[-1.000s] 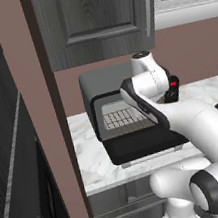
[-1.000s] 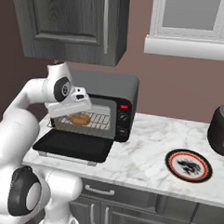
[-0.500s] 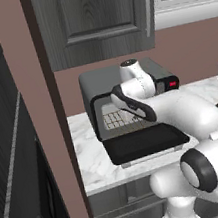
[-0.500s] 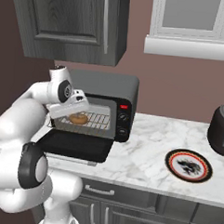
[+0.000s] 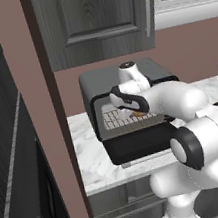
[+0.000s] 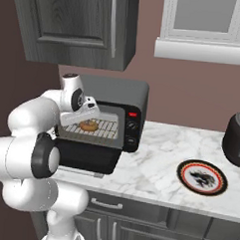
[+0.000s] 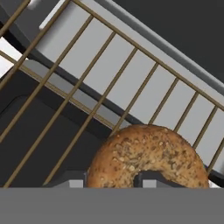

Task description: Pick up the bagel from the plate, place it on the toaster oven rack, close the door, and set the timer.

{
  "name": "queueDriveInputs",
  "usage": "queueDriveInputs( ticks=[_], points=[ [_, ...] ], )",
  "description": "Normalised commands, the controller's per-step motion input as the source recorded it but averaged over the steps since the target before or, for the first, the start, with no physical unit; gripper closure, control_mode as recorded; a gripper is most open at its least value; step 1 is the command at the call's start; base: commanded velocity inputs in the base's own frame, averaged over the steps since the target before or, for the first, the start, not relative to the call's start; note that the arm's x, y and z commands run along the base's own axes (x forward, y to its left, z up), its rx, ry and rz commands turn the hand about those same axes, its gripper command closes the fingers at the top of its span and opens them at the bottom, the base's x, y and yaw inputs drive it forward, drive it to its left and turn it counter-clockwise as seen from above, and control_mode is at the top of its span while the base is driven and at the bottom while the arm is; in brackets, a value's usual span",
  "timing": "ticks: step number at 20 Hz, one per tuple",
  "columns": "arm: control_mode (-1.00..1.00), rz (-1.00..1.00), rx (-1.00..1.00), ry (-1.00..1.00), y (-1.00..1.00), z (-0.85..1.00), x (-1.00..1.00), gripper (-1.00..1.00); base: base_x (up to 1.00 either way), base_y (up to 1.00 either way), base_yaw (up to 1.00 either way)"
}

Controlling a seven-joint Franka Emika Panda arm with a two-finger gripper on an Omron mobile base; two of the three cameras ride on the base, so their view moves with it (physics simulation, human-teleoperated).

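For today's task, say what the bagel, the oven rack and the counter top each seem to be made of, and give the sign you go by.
The bagel: baked bread, matte golden-brown crust speckled with seeds.
The toaster oven rack: probably metal wire, thin straight parallel bars, brownish in the hand view.
The counter top: looks like polished marble or an imitation, white with grey veins.

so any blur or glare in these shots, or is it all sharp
No glare in any view. Hand view: the bagel and rack are soft and slightly blurred up close. Left base view: the oven is sharp, evenly lit. Right base view: the plate is crisp, with faint shadows.
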Motion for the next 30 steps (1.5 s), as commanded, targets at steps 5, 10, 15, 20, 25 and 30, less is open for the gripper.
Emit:
queueDriveInputs(
  ticks=[5,10,15,20,25,30],
  points=[
    [-1.00,0.04,0.02,0.00,0.00,-0.26,0.19,1.00,0.00,0.00,0.00],
    [-1.00,0.03,0.01,0.00,0.02,-0.19,0.00,-1.00,0.00,0.00,0.00],
    [-1.00,0.02,0.06,0.00,0.00,0.11,-0.02,-1.00,0.00,0.00,0.00],
    [-1.00,0.00,0.10,0.00,0.00,0.51,-0.08,-1.00,0.00,0.00,0.00],
    [-1.00,0.00,0.10,0.00,0.00,0.61,-0.58,-1.00,0.00,0.00,0.00],
    [-1.00,0.00,0.04,0.00,-0.04,0.08,-0.98,-1.00,0.00,0.00,0.00]
  ],
)
